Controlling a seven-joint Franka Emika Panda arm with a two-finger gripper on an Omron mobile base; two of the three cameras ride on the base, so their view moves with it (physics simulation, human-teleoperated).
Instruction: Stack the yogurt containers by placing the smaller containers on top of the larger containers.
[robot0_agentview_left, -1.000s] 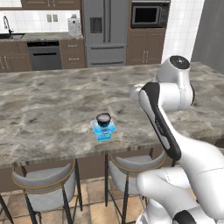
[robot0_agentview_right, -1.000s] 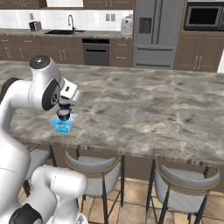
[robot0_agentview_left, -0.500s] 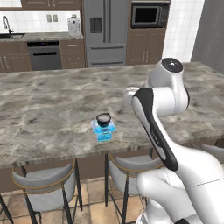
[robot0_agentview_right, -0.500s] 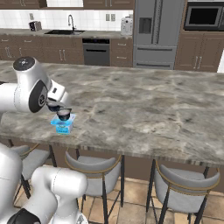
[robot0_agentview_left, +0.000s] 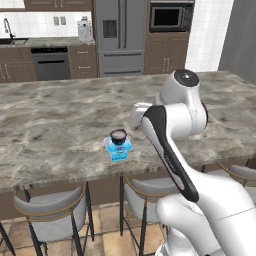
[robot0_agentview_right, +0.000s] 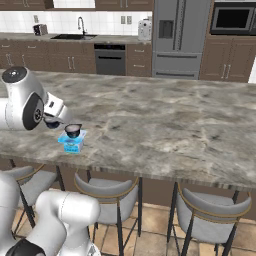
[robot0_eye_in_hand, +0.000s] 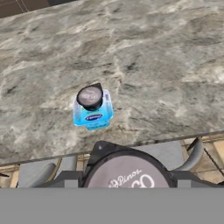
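Note:
A light-blue squarish tub (robot0_eye_in_hand: 92, 114) stands on the marble counter near its front edge, with a round dark cup (robot0_eye_in_hand: 89, 97) with a pale top sitting on it. The same tub (robot0_agentview_left: 119, 150) and cup (robot0_agentview_left: 118, 135) show in the left base view, and the tub (robot0_agentview_right: 72, 143) and cup (robot0_agentview_right: 73, 130) in the right base view. My gripper (robot0_eye_in_hand: 127, 176) is shut on another dark cup (robot0_eye_in_hand: 127, 173) with a pale printed lid. It hangs over the counter's front edge, short of the tub. In the right base view the gripper (robot0_agentview_right: 51, 123) sits just left of the tub.
Grey bar stools (robot0_agentview_left: 49, 210) (robot0_agentview_right: 102, 189) stand under the counter's front edge. The marble counter (robot0_agentview_right: 165, 125) stretches wide behind and to the right of the tub. Cabinets, an oven and a fridge (robot0_agentview_left: 122, 35) line the far wall.
The arm has swung and the hand has moved left, from the right of the tub to nearly in line with it. The tub and the cup on it have stayed put.

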